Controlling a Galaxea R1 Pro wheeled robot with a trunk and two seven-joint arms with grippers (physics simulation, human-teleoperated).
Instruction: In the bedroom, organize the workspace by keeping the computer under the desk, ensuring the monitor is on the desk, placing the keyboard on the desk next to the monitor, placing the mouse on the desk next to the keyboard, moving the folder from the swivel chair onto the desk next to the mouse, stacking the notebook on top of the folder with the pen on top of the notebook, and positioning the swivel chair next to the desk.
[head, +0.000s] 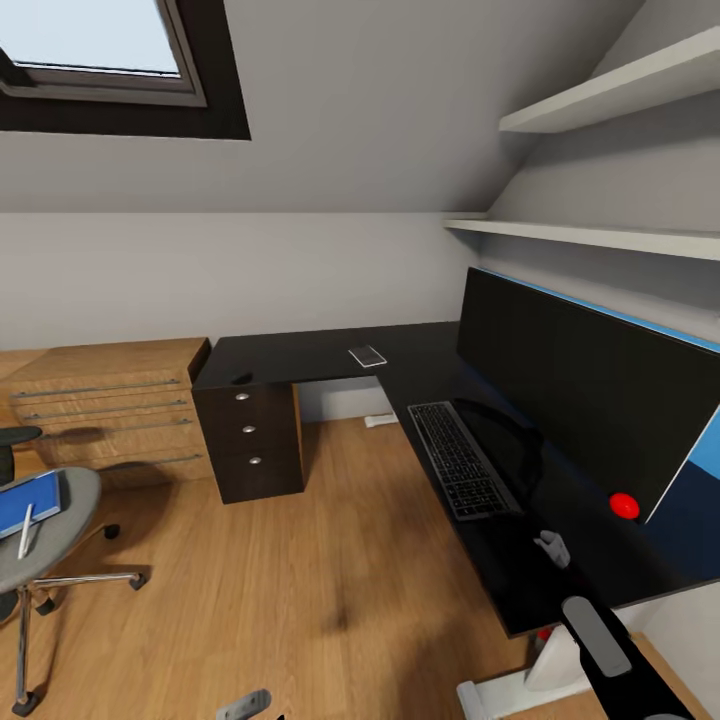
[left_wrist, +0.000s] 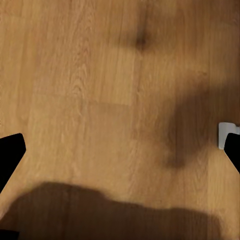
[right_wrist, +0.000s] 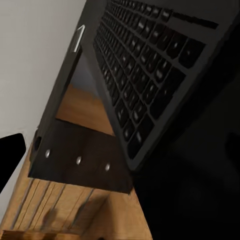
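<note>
While the keyboard (head: 462, 458) already lies on the desk (head: 300, 356) just in front of the monitor (head: 580, 400), much of the task is left, as I judge it. The right gripper (head: 552, 549) hovers over the desk edge, the keyboard's near end just ahead of its jaws; whether they are open I cannot tell. The left gripper (left_wrist: 120, 145) has its jaws spread wide over bare floor (left_wrist: 90, 75), holding nothing. Far from both, the bright blue folder (head: 28, 503) lies flat on the swivel chair (head: 40, 540), a light pen (head: 25, 532) on it. A small dark object (head: 241, 378), maybe the mouse, rests above the drawers.
</note>
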